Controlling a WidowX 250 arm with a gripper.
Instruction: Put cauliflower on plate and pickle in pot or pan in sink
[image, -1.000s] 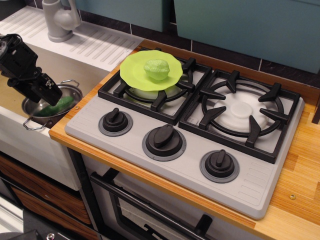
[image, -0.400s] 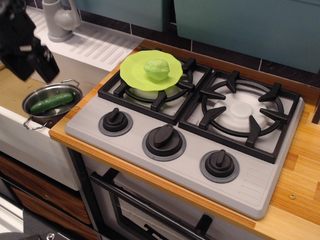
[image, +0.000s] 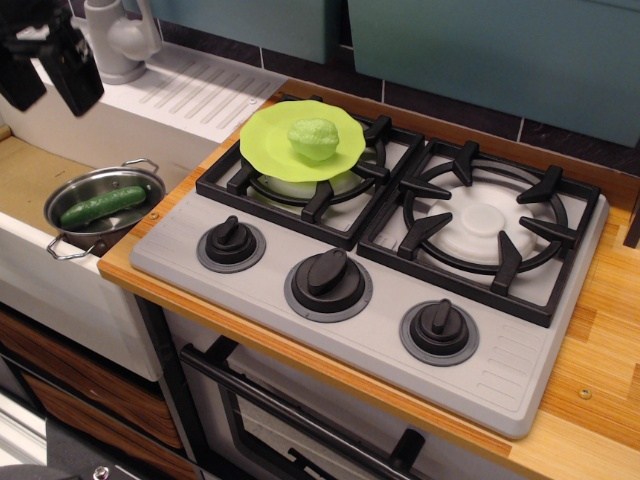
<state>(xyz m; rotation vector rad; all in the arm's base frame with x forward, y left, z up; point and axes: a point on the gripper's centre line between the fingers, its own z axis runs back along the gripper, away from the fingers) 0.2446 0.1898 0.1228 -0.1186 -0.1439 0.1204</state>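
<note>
Both toys sit where the task wants them. The cauliflower (image: 313, 138) rests near the middle of the lime-green plate (image: 268, 150), which lies on the rear-left burner (image: 300, 180) of the stove (image: 520, 370). The pickle (image: 102, 206) lies inside the steel pot (image: 70, 190), which stands on the tan floor of the sink (image: 30, 170), close against the wooden edge of the counter (image: 600, 340).

The gripper (image: 48, 72) hangs at the upper left, well above the pot and apart from it, in front of the grey tap (image: 118, 38). Its two dark fingers (image: 78, 78) point downward with a clear gap between them and nothing held, so they are parted and empty.

The pickle lies below the fingers and a little to their right, its long axis running from lower left to upper right across the pot's mouth, between the two wire handles. On this evidence, nothing appears left to grasp; a retreat looks like the sensible call. Open room lies above the ribbed draining board (image: 190, 90) and the basin, while the tap stands close behind and the frame's edge hides the arm's upper part.
</note>
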